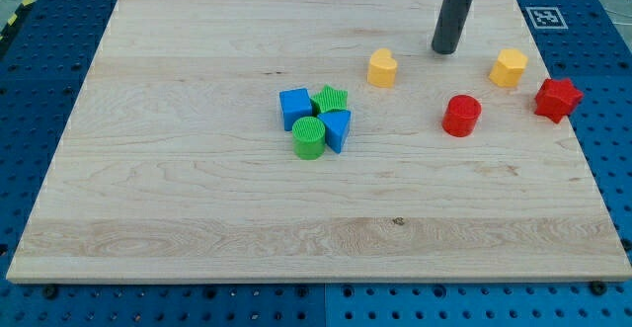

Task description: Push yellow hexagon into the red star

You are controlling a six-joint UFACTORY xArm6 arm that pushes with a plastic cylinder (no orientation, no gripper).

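Observation:
The yellow hexagon point(509, 68) sits at the view's upper right on the wooden board. The red star point(558, 99) lies just to its lower right, a small gap between them. My tip point(445, 50) rests on the board to the left of the yellow hexagon, about a block's width and a half away and slightly above it. It touches no block.
A yellow heart-shaped block point(382, 68) lies left of my tip. A red cylinder point(461, 116) lies below my tip. A cluster of a blue cube point(294, 107), green star point(330, 100), green cylinder point(309, 138) and blue triangle point(337, 128) sits mid-board. The board's right edge point(583, 159) is near the red star.

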